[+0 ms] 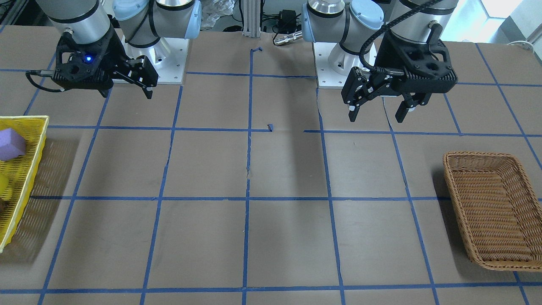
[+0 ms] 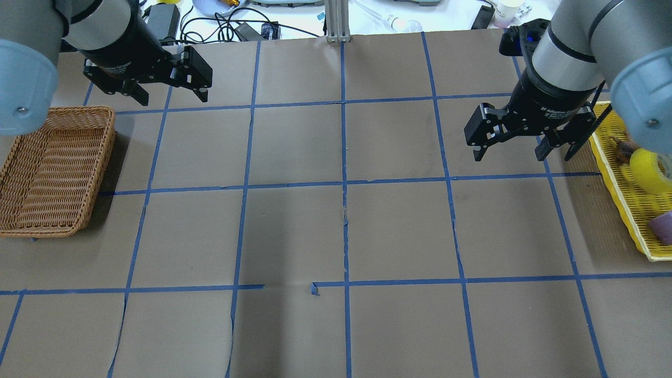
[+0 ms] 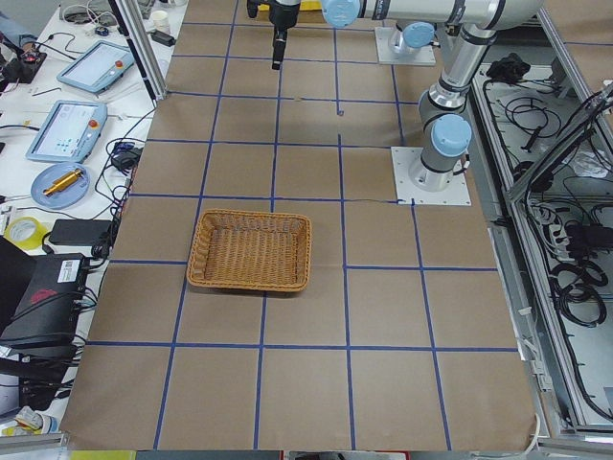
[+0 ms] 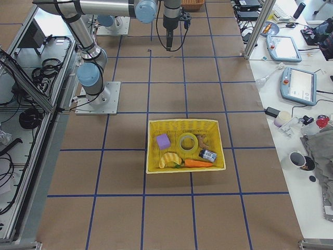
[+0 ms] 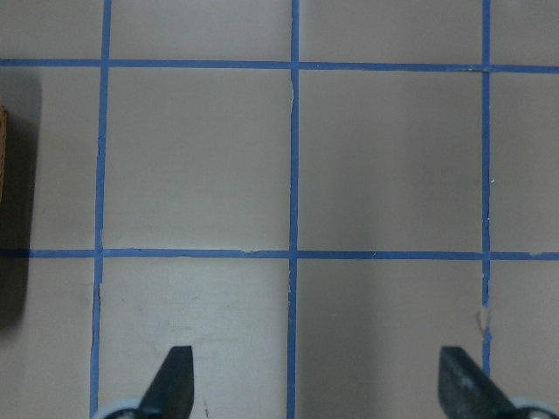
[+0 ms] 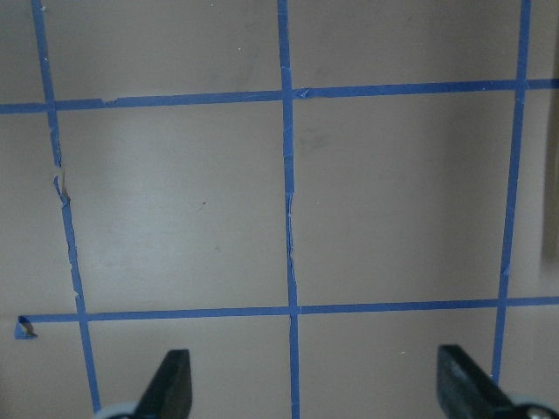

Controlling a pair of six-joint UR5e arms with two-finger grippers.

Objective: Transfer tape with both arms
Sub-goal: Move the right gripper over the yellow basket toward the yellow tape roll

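Note:
The yellow tape roll (image 2: 651, 170) lies in the yellow basket (image 2: 619, 205) at the table's right end. It also shows in the exterior right view (image 4: 188, 142) and as a sliver at the front-facing view's left edge (image 1: 2, 185). My right gripper (image 2: 508, 155) is open and empty, hovering over bare table just left of that basket; it also shows in the front-facing view (image 1: 127, 94) and its wrist view (image 6: 319, 384). My left gripper (image 2: 173, 97) is open and empty, hovering near the far left; it also shows in the front-facing view (image 1: 377, 116) and its wrist view (image 5: 319, 384).
A brown wicker basket (image 2: 58, 110) sits empty at the table's left end. The yellow basket also holds a purple block (image 4: 163, 141), a banana (image 4: 167, 159), a carrot (image 4: 197, 163) and a small dark item (image 4: 208, 154). Blue tape lines grid the brown table.

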